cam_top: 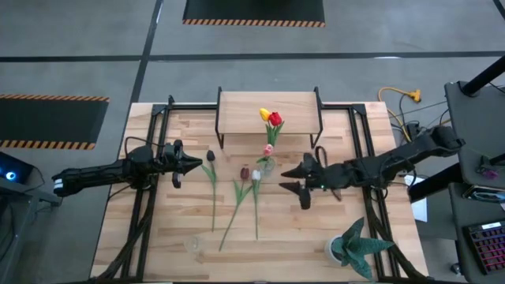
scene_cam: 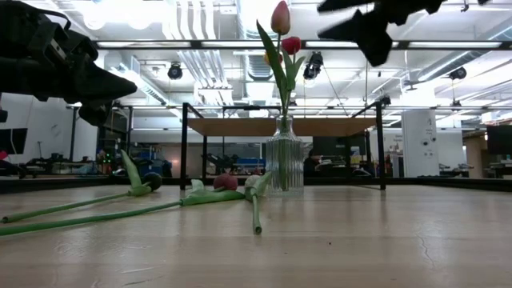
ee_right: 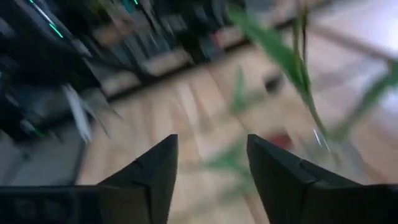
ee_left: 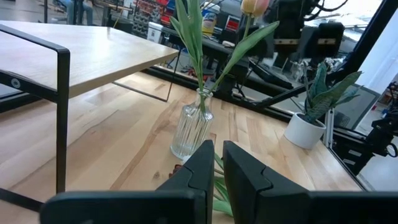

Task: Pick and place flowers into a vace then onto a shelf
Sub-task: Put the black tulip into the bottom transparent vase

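A ribbed glass vase (cam_top: 267, 166) (scene_cam: 284, 164) (ee_left: 191, 127) stands on the table in front of the light-wood shelf (cam_top: 268, 110) (scene_cam: 240, 126) (ee_left: 81, 53). It holds three tulips: yellow (cam_top: 264, 114), red (cam_top: 275, 119) and pink (cam_top: 268, 148). Three more tulips lie flat on the table, a dark maroon one (cam_top: 211, 156), a red one (cam_top: 245, 170) and a white one (cam_top: 256, 175), stems toward the near edge. My right gripper (cam_top: 290, 179) (ee_right: 211, 149) hangs open in the air just right of the vase. My left gripper (cam_top: 193, 164) (ee_left: 219, 163) is shut, left of the maroon tulip, off the table.
A spiky teal-green potted plant (cam_top: 359, 244) (ee_left: 311, 112) stands at the near right corner. Black metal rails (cam_top: 150, 181) run along both sides of the table. The plank surface near the front edge (cam_top: 300, 237) is bare between the stems and the pot.
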